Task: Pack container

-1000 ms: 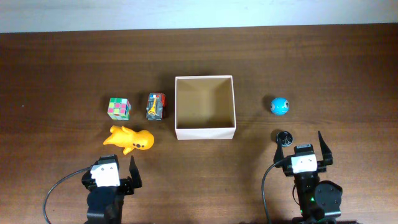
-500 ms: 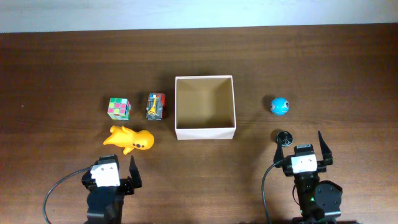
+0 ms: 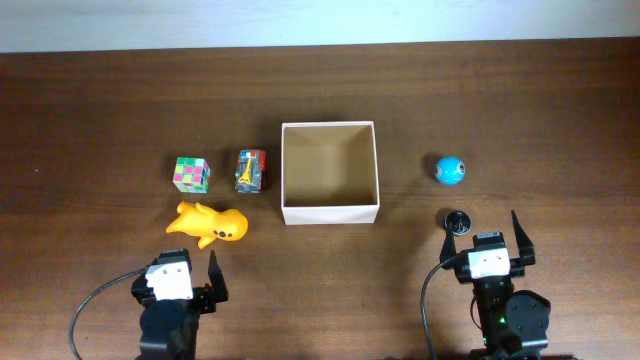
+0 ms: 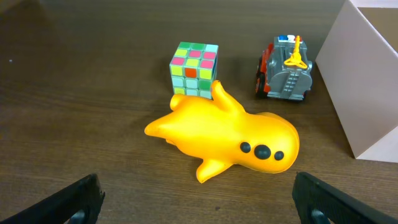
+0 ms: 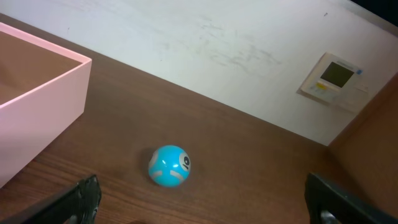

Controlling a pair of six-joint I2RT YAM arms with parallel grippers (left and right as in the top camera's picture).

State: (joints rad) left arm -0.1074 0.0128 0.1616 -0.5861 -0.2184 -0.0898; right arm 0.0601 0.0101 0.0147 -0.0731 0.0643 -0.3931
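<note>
Sitting centre of overhead frame — container (image 3: 330, 213), yellow toy (image 3: 208, 223) at its lower left, blue ball (image 3: 450, 169) to its right. Hanging at bottom edge — left gripper (image 4: 199, 200), right gripper (image 5: 208, 202), both spread wide, released.

Just left of the container (image 3: 331, 213) stands the toy truck (image 3: 251, 171), with the puzzle cube (image 3: 192, 174) farther left and the whale toy (image 3: 208, 223) left and nearer the front. To the container's right lies the ball (image 3: 451, 170), with the small disc (image 3: 457, 221) nearer the front.
</note>
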